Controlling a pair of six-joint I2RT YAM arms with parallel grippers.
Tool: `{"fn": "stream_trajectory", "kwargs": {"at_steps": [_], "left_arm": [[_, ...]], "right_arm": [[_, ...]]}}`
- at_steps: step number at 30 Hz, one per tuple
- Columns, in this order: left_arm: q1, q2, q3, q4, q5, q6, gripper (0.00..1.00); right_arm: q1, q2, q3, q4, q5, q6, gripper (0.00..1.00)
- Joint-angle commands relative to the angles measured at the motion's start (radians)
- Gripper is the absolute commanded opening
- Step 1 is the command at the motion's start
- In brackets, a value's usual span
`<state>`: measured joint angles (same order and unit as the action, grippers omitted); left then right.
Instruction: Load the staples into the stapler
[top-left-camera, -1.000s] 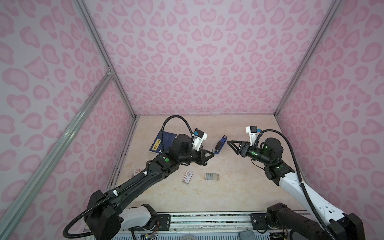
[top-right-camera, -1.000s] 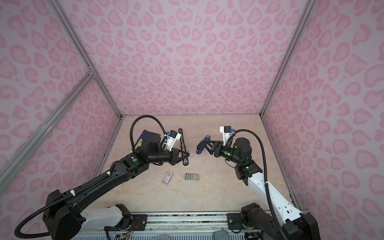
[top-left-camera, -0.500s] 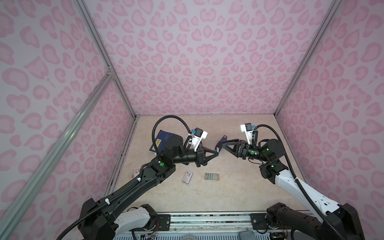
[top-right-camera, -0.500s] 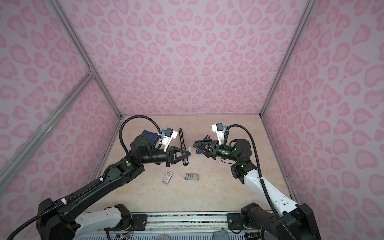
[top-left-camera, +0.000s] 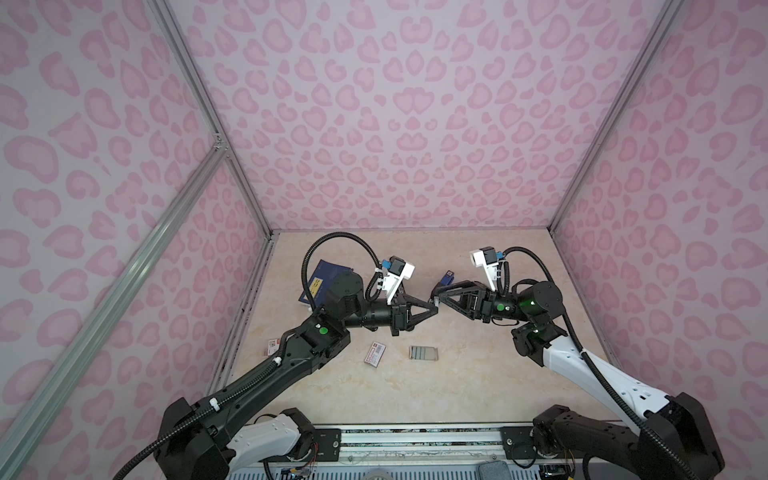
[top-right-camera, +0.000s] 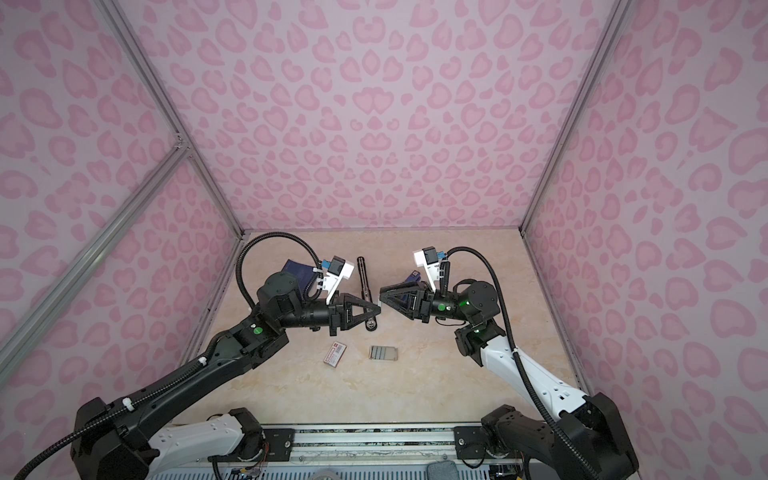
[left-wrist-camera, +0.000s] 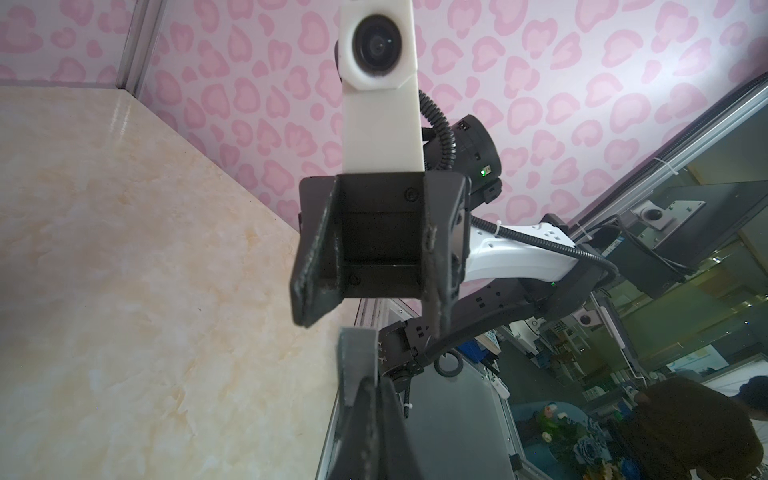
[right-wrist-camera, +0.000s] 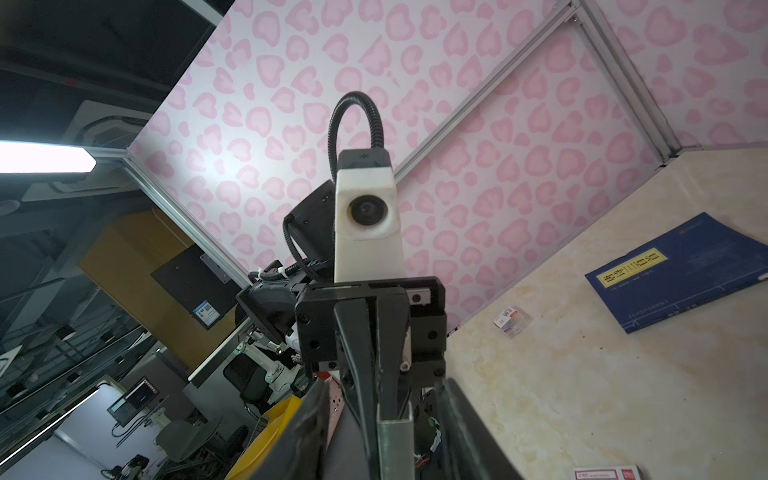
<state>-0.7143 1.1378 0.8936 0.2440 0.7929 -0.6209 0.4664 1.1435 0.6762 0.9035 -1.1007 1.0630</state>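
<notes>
My left gripper (top-left-camera: 435, 309) (left-wrist-camera: 370, 388) is shut on a thin grey strip of staples (left-wrist-camera: 357, 353) (right-wrist-camera: 395, 444), held above the table's middle. My right gripper (top-left-camera: 439, 297) (top-right-camera: 381, 291) (right-wrist-camera: 386, 457) faces it tip to tip. It is open, with a finger on either side of the strip's free end and a gap on both sides. More staples (top-left-camera: 423, 353) (top-right-camera: 383, 353) lie as a ribbed grey rectangle on the table below. The blue stapler (top-left-camera: 448, 277) (top-right-camera: 414, 275) lies behind the right gripper, mostly hidden.
A red-and-white box (top-left-camera: 375, 354) (top-right-camera: 336, 354) lies next to the loose staples, and a smaller one (top-left-camera: 272, 347) near the left wall. A dark blue booklet (top-left-camera: 322, 276) (right-wrist-camera: 685, 270) sits at the back left. In a top view a long black bar (top-right-camera: 363, 282) lies behind the left gripper.
The right gripper has moved towards the left one above the table's middle until their tips meet. The right gripper's jaws have narrowed around the strip held by the left gripper.
</notes>
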Motion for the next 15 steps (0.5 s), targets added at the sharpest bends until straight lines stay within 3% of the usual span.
{"fn": "stream_trajectory", "kwargs": {"at_steps": [1,15], "left_arm": [[0.001,-0.004,0.003,0.058,0.023,-0.007,0.03],[0.001,0.005,-0.001,0.072,0.035,-0.022,0.03]], "right_arm": [[0.004,0.001,-0.011,0.052,-0.022,0.014,0.44],[0.014,0.015,-0.014,0.066,-0.042,0.012,0.30]]}}
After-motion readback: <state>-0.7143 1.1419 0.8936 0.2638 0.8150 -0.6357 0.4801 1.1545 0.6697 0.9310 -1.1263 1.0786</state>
